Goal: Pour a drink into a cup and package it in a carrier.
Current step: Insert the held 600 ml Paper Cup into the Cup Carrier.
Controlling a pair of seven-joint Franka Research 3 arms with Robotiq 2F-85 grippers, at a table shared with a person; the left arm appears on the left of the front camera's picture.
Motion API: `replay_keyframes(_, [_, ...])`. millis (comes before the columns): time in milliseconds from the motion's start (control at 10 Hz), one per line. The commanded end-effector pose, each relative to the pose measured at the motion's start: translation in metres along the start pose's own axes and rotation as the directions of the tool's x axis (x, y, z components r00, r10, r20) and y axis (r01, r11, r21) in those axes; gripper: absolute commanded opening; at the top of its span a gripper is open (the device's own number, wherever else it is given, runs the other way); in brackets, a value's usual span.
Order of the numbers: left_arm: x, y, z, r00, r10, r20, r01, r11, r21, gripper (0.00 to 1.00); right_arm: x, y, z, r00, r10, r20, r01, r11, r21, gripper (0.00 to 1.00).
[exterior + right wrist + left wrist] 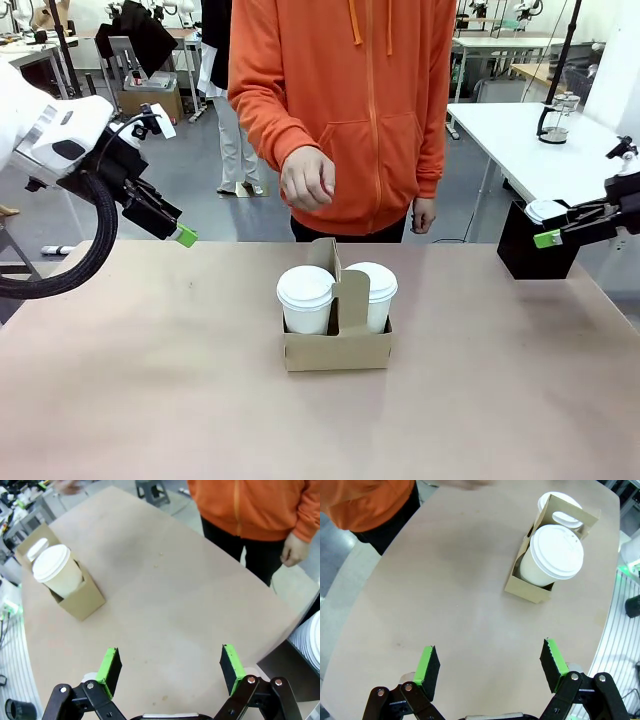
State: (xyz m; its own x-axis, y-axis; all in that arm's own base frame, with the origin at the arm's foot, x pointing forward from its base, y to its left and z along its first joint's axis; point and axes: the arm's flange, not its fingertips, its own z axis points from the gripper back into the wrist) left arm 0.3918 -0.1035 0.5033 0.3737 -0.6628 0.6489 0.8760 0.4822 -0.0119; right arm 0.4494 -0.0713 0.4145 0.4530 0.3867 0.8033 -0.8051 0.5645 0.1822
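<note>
A brown cardboard carrier stands mid-table with two lidded white cups in its slots, either side of the upright handle panel. The lids hide any drink. My left gripper hovers open above the table's left side, well apart from the carrier and its nearer cup. At the right edge my right gripper hangs open, with the carrier and a cup far off. Both the left gripper and the right gripper have nothing between their fingers.
A person in an orange hoodie stands at the far side, one hand raised above the carrier. A black box with white lids on top sits at the back right corner. A glass carafe stands on another table behind.
</note>
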Motion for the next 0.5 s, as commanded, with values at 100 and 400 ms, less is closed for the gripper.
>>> replay_keyframes(100, [-0.0015, 0.0012, -0.0009, 1.000, -0.006, 0.020, 0.006, 1.000, -0.003, 1.00, -0.0002, 0.0007, 0.0008, 1.000, 0.001, -0.003, -0.001, 1.000, 0.009, 1.00])
replay_keyframes(400, [-0.0015, 0.0012, -0.0009, 1.000, -0.006, 0.020, 0.006, 1.000, -0.003, 1.00, -0.0002, 0.0007, 0.0008, 1.000, 0.001, -0.003, -0.001, 1.000, 0.009, 1.00])
